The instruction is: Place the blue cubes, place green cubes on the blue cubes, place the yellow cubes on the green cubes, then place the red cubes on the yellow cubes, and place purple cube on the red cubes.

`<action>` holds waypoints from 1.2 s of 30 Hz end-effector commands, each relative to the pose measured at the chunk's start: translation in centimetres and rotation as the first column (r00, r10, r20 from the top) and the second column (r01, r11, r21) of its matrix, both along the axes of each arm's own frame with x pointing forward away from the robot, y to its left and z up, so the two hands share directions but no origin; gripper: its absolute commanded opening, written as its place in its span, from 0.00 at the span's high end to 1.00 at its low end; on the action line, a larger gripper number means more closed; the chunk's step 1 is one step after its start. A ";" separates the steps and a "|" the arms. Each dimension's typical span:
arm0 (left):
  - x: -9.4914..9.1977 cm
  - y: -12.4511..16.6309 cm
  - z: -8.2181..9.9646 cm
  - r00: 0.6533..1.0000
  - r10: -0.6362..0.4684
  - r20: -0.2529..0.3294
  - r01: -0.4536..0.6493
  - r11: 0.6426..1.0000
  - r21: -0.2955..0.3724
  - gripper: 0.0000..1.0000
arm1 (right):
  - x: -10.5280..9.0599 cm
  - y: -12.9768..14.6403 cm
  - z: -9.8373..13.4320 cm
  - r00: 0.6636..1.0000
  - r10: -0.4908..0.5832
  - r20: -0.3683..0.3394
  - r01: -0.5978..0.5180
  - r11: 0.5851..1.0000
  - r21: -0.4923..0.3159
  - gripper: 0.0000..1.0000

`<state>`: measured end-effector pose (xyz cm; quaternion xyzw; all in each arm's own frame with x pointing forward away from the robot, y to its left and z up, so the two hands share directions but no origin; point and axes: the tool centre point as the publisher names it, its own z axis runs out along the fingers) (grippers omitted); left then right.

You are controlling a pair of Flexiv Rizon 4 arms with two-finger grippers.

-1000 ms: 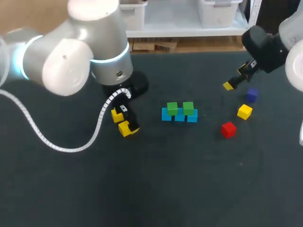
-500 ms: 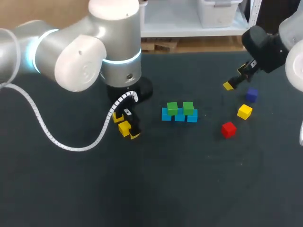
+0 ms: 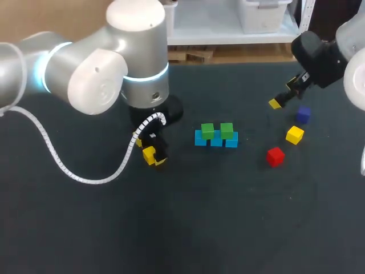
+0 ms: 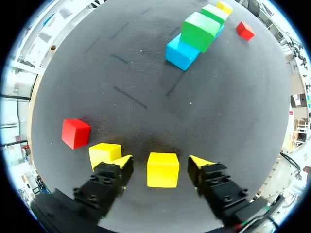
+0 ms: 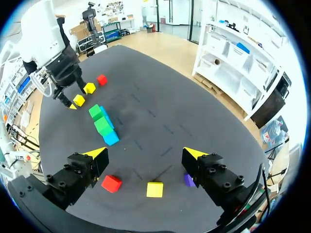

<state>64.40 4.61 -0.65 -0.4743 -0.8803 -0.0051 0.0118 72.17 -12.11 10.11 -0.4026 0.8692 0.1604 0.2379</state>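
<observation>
Where the left claw hangs: low over the counter, at nine o'clock from the blue cubes in the head view.
Left claw's state: fingers parted around one yellow cube. A strip of counter shows on each side of it, so neither tip touches it and the cube sits on the counter.
Second yellow cube: on the counter, just beside the outer side of one left finger.
Red cube: near the second yellow cube, apart from it.
Blue cubes: three in a slightly spaced row near the middle of the counter.
Green cubes: two, resting on the blue row, slightly apart.
Right claw: raised above the counter at two o'clock from the blue cubes, fingers spread wide, holding nothing.
Third yellow cube: at three o'clock from the blue cubes, well apart from them.
Other red cube: between three and four o'clock from the blue cubes.
Purple cube: about one o'clock from the third yellow cube, near it but apart.
</observation>
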 end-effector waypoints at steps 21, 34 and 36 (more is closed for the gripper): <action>-0.7 -1.6 4.6 0.945 -0.317 0.084 0.315 0.948 0.037 1.00 | 0.0 0.0 0.0 1.000 0.000 0.001 0.000 1.000 0.000 0.00; 2.9 -5.3 10.4 0.873 -0.465 0.147 0.459 0.885 0.079 1.00 | 0.0 0.0 0.0 1.000 0.000 0.001 0.000 1.000 0.000 0.00; 3.0 -6.2 10.4 0.866 -0.481 0.135 0.476 0.877 0.073 1.00 | 0.0 0.0 0.0 1.000 0.000 0.001 0.000 1.000 0.000 0.00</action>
